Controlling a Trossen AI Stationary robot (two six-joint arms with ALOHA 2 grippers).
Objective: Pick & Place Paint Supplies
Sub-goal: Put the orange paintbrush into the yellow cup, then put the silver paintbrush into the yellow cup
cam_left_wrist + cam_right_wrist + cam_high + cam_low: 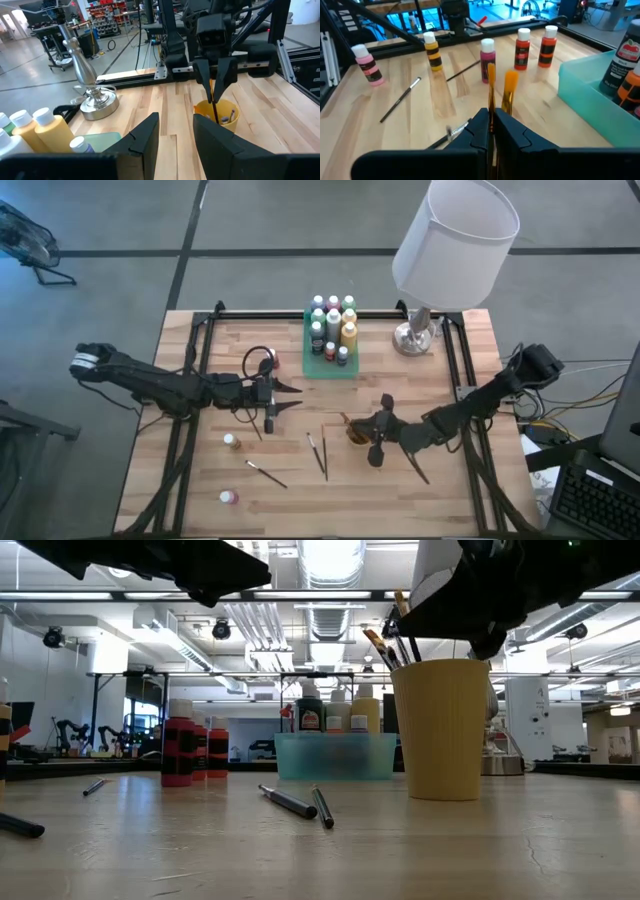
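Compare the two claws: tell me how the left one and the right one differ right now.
The left claw hangs part open and empty near the green tray; the right claw is shut on a paintbrush. The left claw is over bare table, the right claw over the yellow cup. Both are dark and two-fingered.

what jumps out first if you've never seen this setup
The right tool stands out first: it is shut on a thin paintbrush right over the yellow cup near the table's middle. Behind it, a green tray packed with paint bottles sits at the far edge beside a white-shaded lamp.
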